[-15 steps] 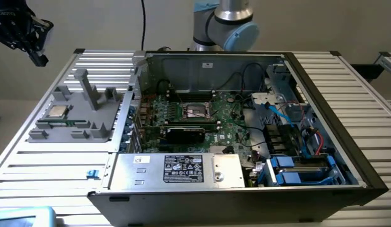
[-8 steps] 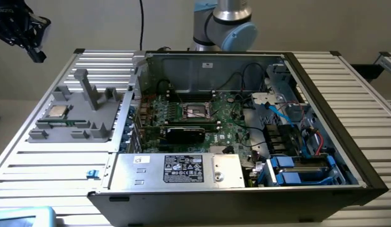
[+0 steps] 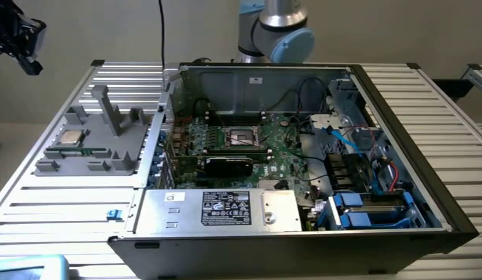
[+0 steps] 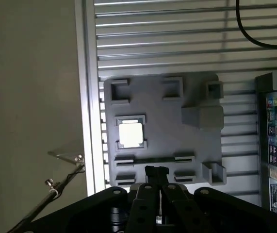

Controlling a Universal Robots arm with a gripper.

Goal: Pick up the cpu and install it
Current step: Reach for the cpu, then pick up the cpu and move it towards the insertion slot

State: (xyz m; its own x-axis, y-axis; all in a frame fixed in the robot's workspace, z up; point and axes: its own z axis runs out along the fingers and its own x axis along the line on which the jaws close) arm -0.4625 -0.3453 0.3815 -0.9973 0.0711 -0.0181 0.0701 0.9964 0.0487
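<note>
Exterior view: the cpu (image 3: 70, 138), a flat, shiny silver square, lies in a pocket of a matte grey moulded tray (image 3: 108, 146) on the ribbed metal tabletop (image 3: 427, 111), beside the open case (image 3: 256, 81). The black claw (image 3: 29, 63) hangs apart from it, at the exterior view's left. Wrist view: claw (image 4: 156, 173) clenched, grasping nothing; cpu (image 4: 130, 134) seated in the tray (image 4: 167, 121)

The cpu (image 3: 70, 137), a small flat square chip with a shiny silver top, lies flat in a square recess of the grey holder tray (image 3: 101, 146), on the exterior view's left of the open computer case (image 3: 249, 87).
</note>
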